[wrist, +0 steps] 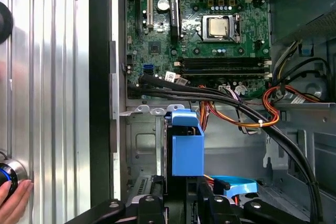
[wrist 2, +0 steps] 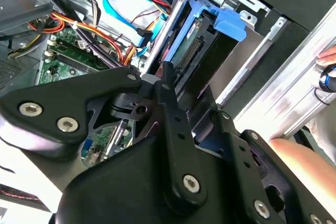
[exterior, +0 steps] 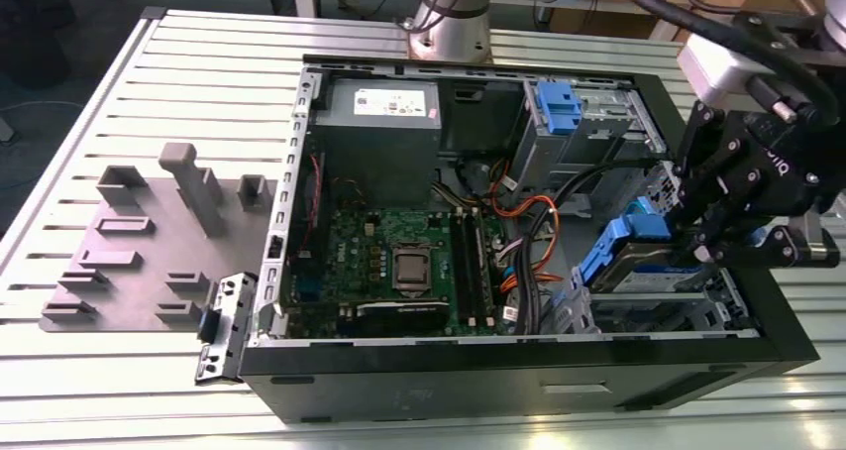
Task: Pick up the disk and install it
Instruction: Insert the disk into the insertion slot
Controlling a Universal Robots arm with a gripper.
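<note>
The disk (exterior: 632,259) is a silver drive in a bright blue carrier. It hangs tilted over the drive cage (exterior: 668,306) at the near corner of the open computer case, on the exterior view's right. My gripper (exterior: 684,244) is shut on the end of it that faces away from the case's inside. In the second wrist view the disk (wrist 2: 197,45) shows its green board and connector beyond the gripper (wrist 2: 191,95). In the first wrist view its blue carrier (wrist: 187,150) stands just ahead of the gripper (wrist: 181,204), over the cage's metal floor.
Black and orange cables (exterior: 529,242) run beside the cage, with a blue ribbon cable (wrist: 233,186) close to the disk. Another blue bracket (exterior: 557,106) sits in the upper bay. A grey fixture plate (exterior: 146,252) lies outside the case. A person's hand (wrist: 11,199) rests on the table.
</note>
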